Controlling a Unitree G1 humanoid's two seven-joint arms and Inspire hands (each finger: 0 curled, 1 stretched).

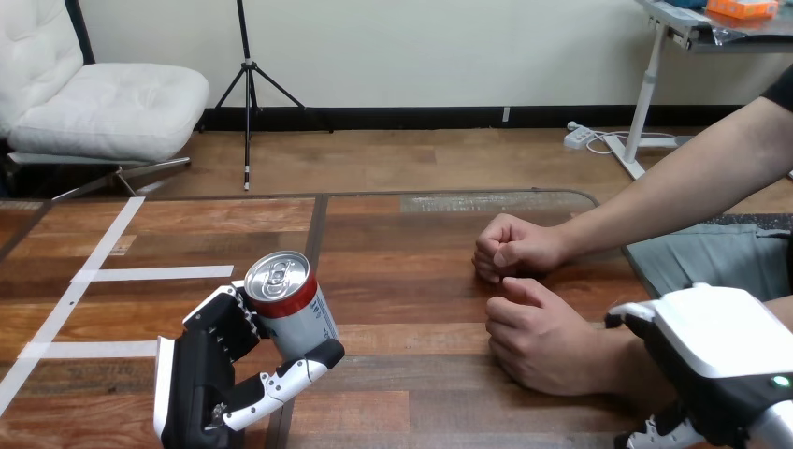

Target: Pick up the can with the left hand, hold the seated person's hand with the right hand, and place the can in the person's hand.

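Note:
A silver can (292,304) with a red band under its top sits in my left hand (201,374) at the lower left of the table. My fingers are curled behind it and my thumb crosses its base, so the hand is shut on it. The can leans slightly to the left. The person's two hands rest as fists on the table at the right: the farther hand (510,248) and the nearer hand (538,341). My right hand (715,351) lies over the wrist of the nearer hand and hides it.
White tape strips (154,274) mark the table's left part. The wooden table (402,281) shows bare wood between the can and the person's fists. The person's forearm (673,187) reaches in from the right edge.

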